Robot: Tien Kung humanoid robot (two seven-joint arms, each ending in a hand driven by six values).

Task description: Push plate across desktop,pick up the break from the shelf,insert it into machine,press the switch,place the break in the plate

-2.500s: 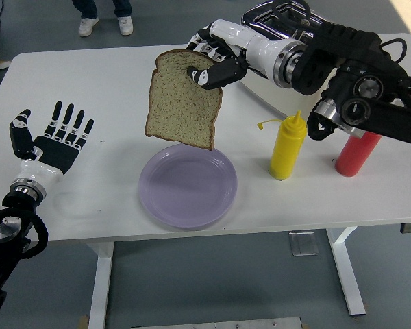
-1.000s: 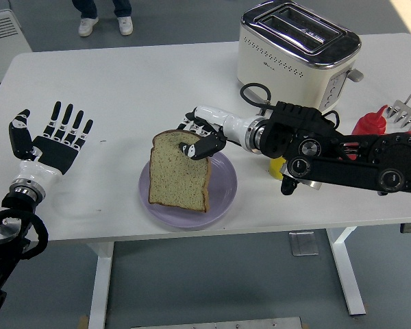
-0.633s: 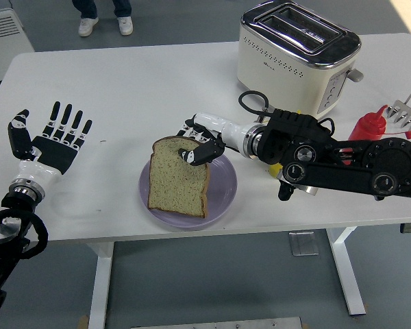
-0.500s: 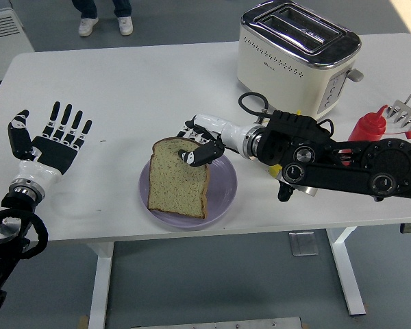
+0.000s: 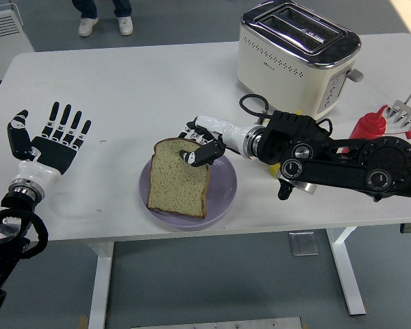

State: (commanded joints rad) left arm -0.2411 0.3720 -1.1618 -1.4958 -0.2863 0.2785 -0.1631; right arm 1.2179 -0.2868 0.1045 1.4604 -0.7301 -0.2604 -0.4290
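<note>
This looks like a robotics lab or test room set up as a mock kitchen. A plain white table (image 5: 123,89) on bare metal legs stands on a grey floor (image 5: 212,288), carrying a cream toaster (image 5: 298,51) and a red squeeze bottle (image 5: 370,127). A person's sneakers (image 5: 106,26) show at the far side.

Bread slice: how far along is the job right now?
Nearly finished. The bread slice is still held at a tilt over the purple plate, away from the toaster. In hand: the right hand grips its top edge. Left: lay it down, let go and pull back. The left hand rests open near the table's left edge.
</note>
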